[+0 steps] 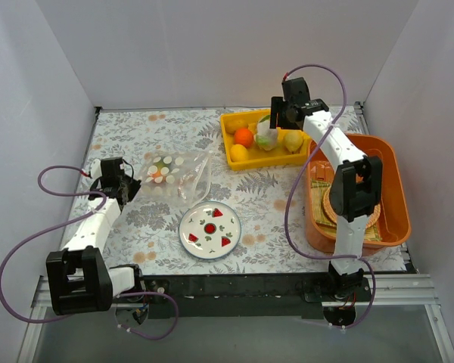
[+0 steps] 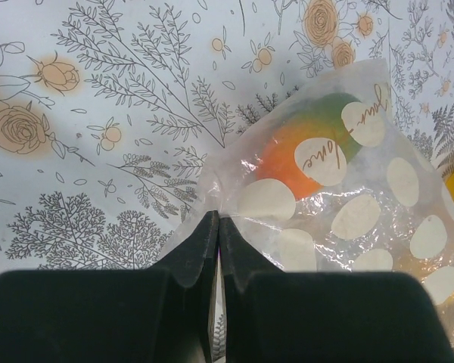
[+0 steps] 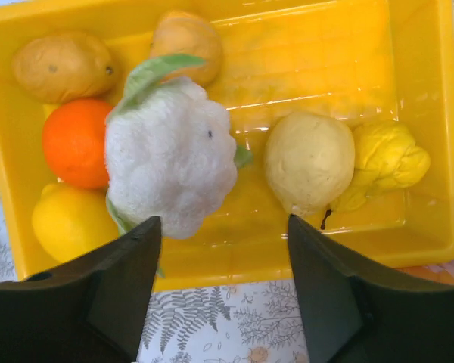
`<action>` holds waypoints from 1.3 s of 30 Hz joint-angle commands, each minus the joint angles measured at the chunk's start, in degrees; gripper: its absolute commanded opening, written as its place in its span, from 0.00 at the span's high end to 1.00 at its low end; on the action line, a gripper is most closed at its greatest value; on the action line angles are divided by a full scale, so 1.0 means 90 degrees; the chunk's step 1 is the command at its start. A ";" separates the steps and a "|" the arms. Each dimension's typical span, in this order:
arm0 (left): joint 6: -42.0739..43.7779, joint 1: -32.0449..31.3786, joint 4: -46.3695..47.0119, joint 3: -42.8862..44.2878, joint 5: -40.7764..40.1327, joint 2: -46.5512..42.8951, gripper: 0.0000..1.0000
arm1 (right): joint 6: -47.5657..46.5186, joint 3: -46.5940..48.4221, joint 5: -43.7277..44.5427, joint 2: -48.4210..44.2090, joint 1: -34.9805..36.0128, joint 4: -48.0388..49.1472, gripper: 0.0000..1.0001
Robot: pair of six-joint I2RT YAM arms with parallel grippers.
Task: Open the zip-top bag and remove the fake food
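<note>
The left claw [image 2: 218,223] clamps a corner of the zip-top bag [image 2: 348,219], likely anchoring it, while the right claw [image 3: 221,227] hangs open over fake food [image 3: 170,151] in the yellow tray [image 3: 427,113].

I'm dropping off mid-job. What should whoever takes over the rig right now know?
Left gripper: shut on a corner of the zip-top bag.
Right gripper: open above the yellow tray, holding nothing.
Done: cauliflower, orange and other fake food lie in the tray.
To do: an orange-green piece sits inside the bag; take it out.
</note>
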 commanded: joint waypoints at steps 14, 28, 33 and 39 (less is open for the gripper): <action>0.0528 0.0036 -0.0692 0.1191 0.0308 -0.0647 0.70 | 0.1711 -0.3429 -0.2578 -0.2098 0.1899 0.3210 0.71; 0.0362 0.0046 0.0382 0.1563 0.0729 0.1599 0.91 | 0.3283 -0.2962 -0.3615 -0.0234 0.2612 0.4882 0.75; 0.0294 0.0036 0.0752 0.1358 0.0660 0.2021 0.94 | 0.3440 -0.2718 -0.3517 0.0079 0.2632 0.4981 0.75; 0.0245 0.0026 0.1104 0.1310 0.0894 0.2499 0.96 | 0.3499 -0.2473 -0.3497 0.0421 0.2632 0.5010 0.76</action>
